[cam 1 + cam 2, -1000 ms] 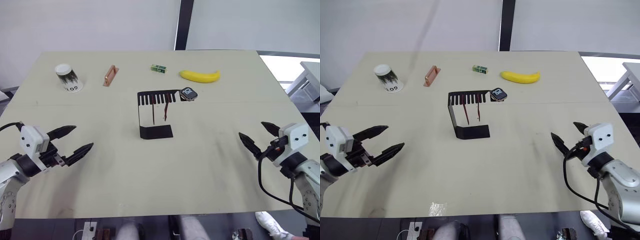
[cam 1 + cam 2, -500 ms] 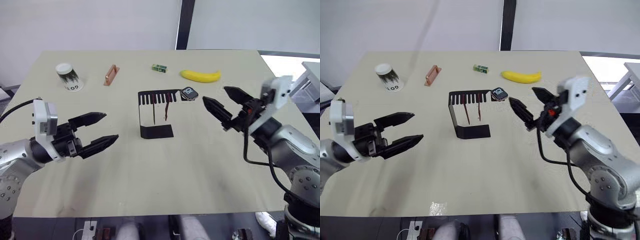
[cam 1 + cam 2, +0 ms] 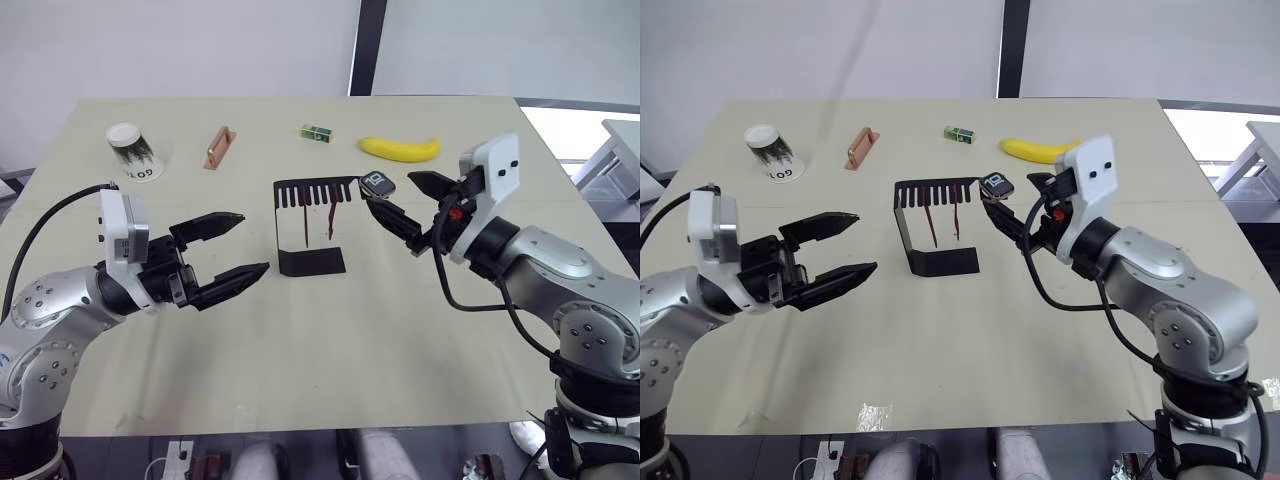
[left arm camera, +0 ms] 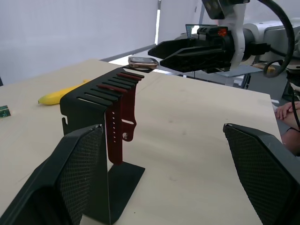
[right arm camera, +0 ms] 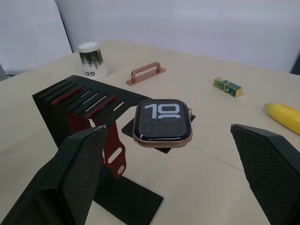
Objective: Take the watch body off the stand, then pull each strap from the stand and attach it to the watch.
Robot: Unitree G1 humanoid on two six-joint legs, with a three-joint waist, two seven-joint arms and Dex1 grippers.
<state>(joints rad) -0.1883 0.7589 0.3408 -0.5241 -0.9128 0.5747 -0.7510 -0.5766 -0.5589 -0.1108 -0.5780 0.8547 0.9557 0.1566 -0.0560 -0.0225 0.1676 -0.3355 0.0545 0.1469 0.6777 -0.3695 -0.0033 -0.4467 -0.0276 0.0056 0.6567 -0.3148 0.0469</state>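
Watch body (image 5: 162, 123) sits on stand (image 3: 310, 225) end by the hole, untouched. Small, rigid, likely slick glass; best pinched by side edges. Right gripper (image 3: 405, 205) spread wide, near; left gripper (image 3: 235, 245) spread too.

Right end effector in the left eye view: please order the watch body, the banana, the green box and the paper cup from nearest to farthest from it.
From the right end effector:
1. Watch body, on the stand's end, just beside the fingertips.
2. Banana, behind, towards the table's far edge.
3. Green box, further along the far side, towards the robot's left.
4. Paper cup, far-left corner.
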